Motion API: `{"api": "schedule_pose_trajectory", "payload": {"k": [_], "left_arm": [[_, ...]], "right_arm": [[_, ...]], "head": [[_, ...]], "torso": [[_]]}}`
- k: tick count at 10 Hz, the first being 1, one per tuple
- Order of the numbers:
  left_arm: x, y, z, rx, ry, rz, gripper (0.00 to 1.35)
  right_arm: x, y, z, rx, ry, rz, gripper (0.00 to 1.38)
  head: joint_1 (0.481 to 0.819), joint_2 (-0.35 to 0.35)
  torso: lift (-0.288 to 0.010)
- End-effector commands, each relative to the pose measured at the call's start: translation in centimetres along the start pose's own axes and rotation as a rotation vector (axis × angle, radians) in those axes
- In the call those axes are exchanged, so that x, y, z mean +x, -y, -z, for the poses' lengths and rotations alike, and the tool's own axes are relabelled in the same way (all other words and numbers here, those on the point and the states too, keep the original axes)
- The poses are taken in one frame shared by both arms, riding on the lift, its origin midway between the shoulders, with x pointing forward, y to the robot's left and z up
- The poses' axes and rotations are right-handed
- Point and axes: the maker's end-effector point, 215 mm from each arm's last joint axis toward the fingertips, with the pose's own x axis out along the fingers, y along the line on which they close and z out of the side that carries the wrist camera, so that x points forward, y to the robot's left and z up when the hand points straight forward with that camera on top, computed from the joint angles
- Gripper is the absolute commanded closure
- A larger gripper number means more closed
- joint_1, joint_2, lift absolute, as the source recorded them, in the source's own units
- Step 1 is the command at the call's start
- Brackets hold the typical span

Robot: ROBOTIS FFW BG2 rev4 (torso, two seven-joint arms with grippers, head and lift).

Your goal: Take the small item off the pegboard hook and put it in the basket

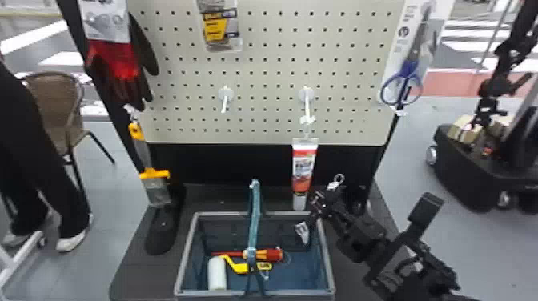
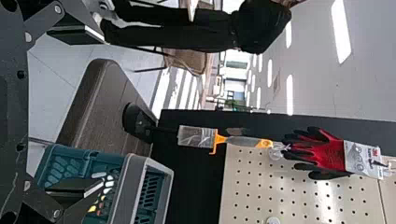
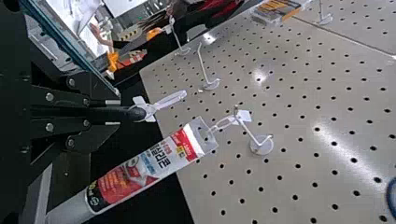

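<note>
Right gripper point(image 1: 320, 202), one: jaws clamped on the small black item point(image 3: 137, 114) with white loop tag, off its hook, near the basket's far right corner. Left gripper point(image 2: 102, 112), one: jaws apart. Basket point(image 1: 183, 256), blue, on the desk point(image 1: 138, 260); inside, a red-and-orange screwdriver point(image 1: 272, 254) lies behind a yellow-handled paint roller point(image 1: 217, 274). Pegboard point(image 1: 264, 80): left lower hook point(image 1: 225, 98), bare; right lower hook point(image 1: 307, 100), bearing one white-and-red tube point(image 1: 303, 170).

In the head view, you have a grey floor point(image 1: 404, 152) with a reddish band point(image 1: 452, 85) at right. Locate the brown chair point(image 1: 64, 106), with dark legs, at left. In the left wrist view, note elongated, bright lights point(image 2: 341, 30) along the pale ceiling point(image 2: 317, 74).
</note>
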Motion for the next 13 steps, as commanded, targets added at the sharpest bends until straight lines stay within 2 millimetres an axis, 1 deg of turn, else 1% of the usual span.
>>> {"api": "schedule_pose_trajectory", "payload": {"k": [1, 4, 7, 10, 11, 12, 13], "left_arm": [[0.0, 0.1, 0.1, 0.000, -0.002, 0.002, 0.22], [0.0, 0.1, 0.1, 0.000, -0.002, 0.002, 0.22], [-0.1, 0.1, 0.1, 0.002, -0.003, 0.003, 0.22], [0.0, 0.1, 0.2, 0.002, -0.004, 0.004, 0.22], [-0.1, 0.3, 0.3, 0.001, -0.005, 0.007, 0.22], [-0.1, 0.3, 0.3, 0.001, -0.005, 0.007, 0.22], [-0.1, 0.3, 0.3, 0.001, -0.005, 0.007, 0.22]], "right_arm": [[1.2, 0.1, 1.0, 0.010, -0.015, -0.014, 1.21], [2.4, -0.1, 3.5, 0.040, -0.056, -0.043, 1.21], [3.0, -1.5, 6.2, 0.075, -0.101, -0.082, 1.20], [3.3, -1.7, 7.1, 0.086, -0.117, -0.090, 1.20], [3.3, -1.7, 7.1, 0.084, -0.118, -0.090, 1.06], [3.5, -1.7, 6.3, 0.056, -0.105, -0.098, 0.70], [3.8, -1.6, 5.8, 0.044, -0.102, -0.110, 0.49]], "head": [[0.549, 0.000], [0.549, 0.000], [0.549, 0.000], [0.549, 0.000], [0.549, 0.000], [0.549, 0.000], [0.549, 0.000]], "torso": [[-0.100], [-0.100], [-0.100], [-0.100], [-0.100], [-0.100], [-0.100]]}}
